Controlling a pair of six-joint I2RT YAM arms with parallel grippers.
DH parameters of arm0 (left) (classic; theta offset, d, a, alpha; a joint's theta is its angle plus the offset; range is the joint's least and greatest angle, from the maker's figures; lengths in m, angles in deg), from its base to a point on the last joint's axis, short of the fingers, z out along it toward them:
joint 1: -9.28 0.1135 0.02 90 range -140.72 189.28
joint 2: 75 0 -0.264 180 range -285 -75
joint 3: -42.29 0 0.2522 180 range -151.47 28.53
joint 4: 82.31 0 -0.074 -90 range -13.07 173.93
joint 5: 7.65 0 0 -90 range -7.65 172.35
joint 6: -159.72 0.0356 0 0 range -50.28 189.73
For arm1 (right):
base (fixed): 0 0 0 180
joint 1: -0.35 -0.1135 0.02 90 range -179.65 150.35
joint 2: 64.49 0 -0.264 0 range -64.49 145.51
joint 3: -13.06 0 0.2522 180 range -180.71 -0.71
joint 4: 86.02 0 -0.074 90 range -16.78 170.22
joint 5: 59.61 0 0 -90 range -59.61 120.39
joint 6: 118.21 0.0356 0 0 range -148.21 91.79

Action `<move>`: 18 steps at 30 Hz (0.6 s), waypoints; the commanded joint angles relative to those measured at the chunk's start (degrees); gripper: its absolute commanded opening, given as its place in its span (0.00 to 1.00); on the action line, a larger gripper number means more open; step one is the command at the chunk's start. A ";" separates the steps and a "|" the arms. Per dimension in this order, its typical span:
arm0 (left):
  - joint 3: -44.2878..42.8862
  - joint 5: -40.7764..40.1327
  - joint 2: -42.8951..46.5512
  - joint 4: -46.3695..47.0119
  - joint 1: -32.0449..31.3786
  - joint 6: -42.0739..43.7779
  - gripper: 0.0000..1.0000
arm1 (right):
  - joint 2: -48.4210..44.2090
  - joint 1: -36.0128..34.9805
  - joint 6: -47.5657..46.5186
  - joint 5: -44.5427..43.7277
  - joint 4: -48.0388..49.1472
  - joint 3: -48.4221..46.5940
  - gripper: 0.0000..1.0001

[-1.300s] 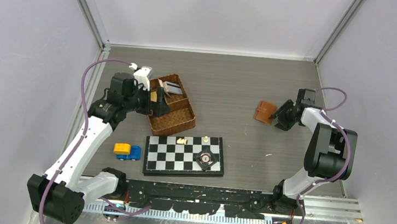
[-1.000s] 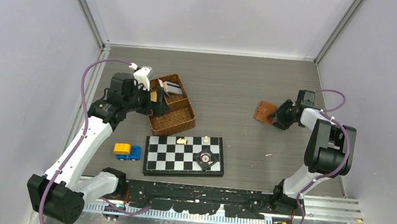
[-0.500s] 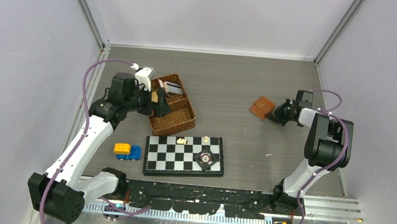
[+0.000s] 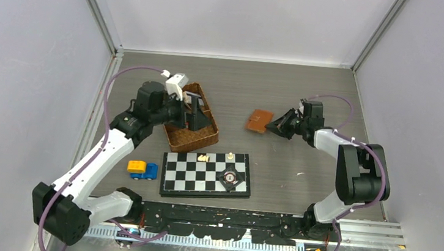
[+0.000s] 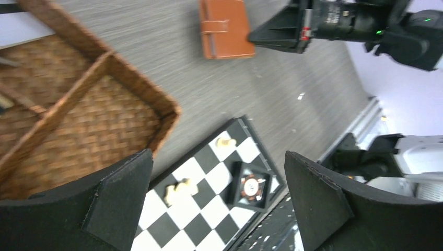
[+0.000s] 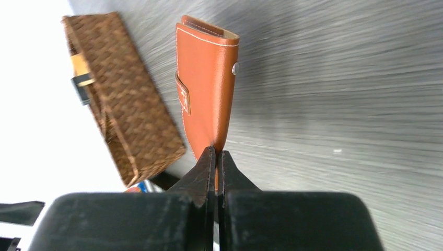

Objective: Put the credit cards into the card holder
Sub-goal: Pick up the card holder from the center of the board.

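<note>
The card holder (image 4: 259,120) is a closed tan-brown leather wallet with its strap snapped, right of the table's middle; it also shows as card holder (image 6: 206,89) and card holder (image 5: 225,34). My right gripper (image 4: 276,125) is shut on the wallet's near edge, which sits pinched between the fingers (image 6: 201,172). My left gripper (image 4: 196,114) hangs open over the wicker basket (image 4: 191,136), nothing between its fingers (image 5: 120,193). The credit cards are partly hidden: the left gripper covers part of the basket's inside from above.
A chessboard (image 4: 206,173) lies near the front with a few pale pieces and a poker chip in a black case (image 4: 229,178). A yellow and blue toy (image 4: 142,169) sits left of it. Grey walls close in three sides.
My right gripper closed on the card holder's edge and moved it left toward the table's middle. The left gripper shifted right, further over the basket, still open.
</note>
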 commanded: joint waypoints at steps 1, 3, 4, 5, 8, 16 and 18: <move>2.04 2.51 -3.42 13.20 -4.74 -8.85 1.00 | -5.83 -3.03 8.04 2.76 13.41 2.57 0.00; 2.33 3.31 -5.64 16.45 -6.72 -11.69 1.00 | -7.64 -4.20 9.67 2.72 16.77 3.70 0.00; 2.49 3.63 -6.56 17.81 -7.49 -12.90 1.00 | -8.54 -4.50 10.46 2.94 18.51 4.25 0.00; 2.73 3.95 -7.35 19.03 -7.99 -14.13 1.00 | -9.40 -4.55 11.30 3.27 20.27 4.84 0.00; 3.20 3.76 -8.30 21.79 -8.24 -16.23 1.00 | -12.15 -5.06 12.38 5.19 25.63 6.40 0.00; 4.63 7.03 -10.91 32.54 -8.24 -24.19 1.00 | -17.70 -7.80 16.19 12.36 41.53 9.42 0.00; 4.79 7.88 -11.92 34.86 -8.19 -25.82 1.00 | -18.61 -8.53 17.49 13.78 45.49 9.70 0.01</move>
